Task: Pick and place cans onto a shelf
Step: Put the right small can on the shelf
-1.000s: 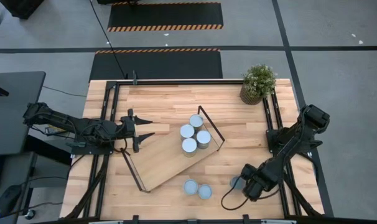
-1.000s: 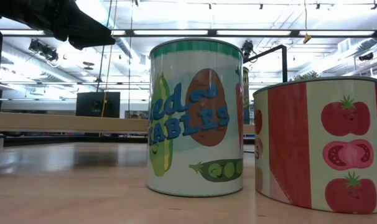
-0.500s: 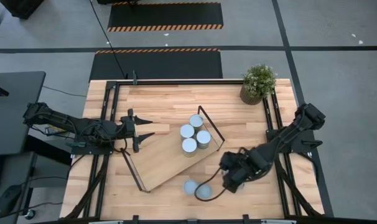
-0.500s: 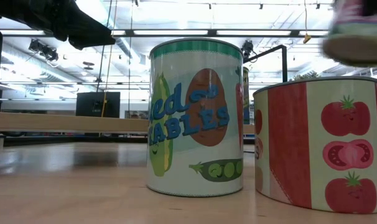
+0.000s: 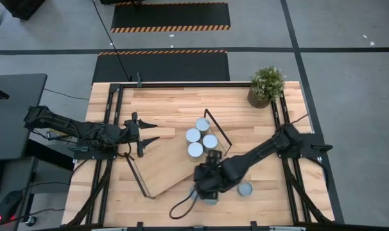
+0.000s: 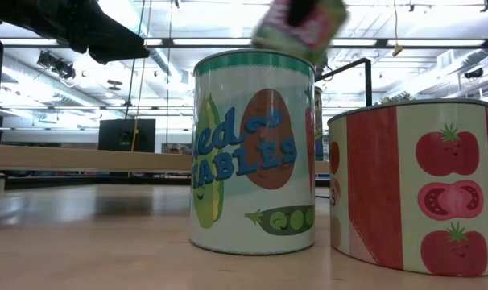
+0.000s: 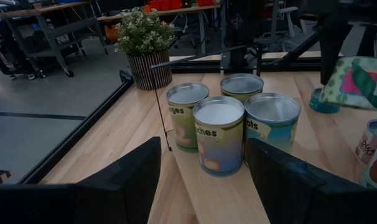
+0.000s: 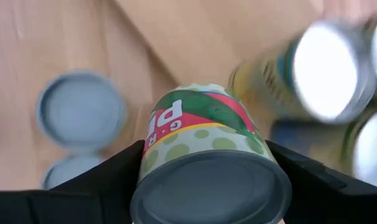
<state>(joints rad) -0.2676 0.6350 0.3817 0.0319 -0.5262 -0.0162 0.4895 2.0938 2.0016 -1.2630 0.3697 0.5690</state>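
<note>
Several cans (image 5: 196, 149) stand upright in a cluster on the far end of the light-wood shelf (image 5: 169, 170); they also show in the left wrist view (image 7: 218, 134). My right gripper (image 5: 207, 174) is over the shelf's near right edge, shut on a green-and-red labelled can (image 8: 207, 140), which also shows in the low view (image 6: 300, 24) and the left wrist view (image 7: 356, 81). My left gripper (image 5: 155, 131) is open and empty, left of the shelf. My right gripper pinches the can between its two fingers (image 8: 117, 177), one on each opposite side of the can's wall (image 8: 152, 146). The can's grey end (image 8: 210, 190) faces the wrist. It is lifted clear of the table and tilted (image 6: 300, 24).
A loose can (image 5: 244, 188) stands on the table right of my right gripper. Two more, a vegetables can (image 6: 252, 153) and a tomato can (image 6: 413, 189), stand near the front edge under the right arm. A potted plant (image 5: 266, 85) is at the far right corner.
My right gripper has gone from the table's near right toward the left edge, carrying the can clear of the table, past the loose cans to the shelf's near right edge. The can has crossed the low view from right to middle.
</note>
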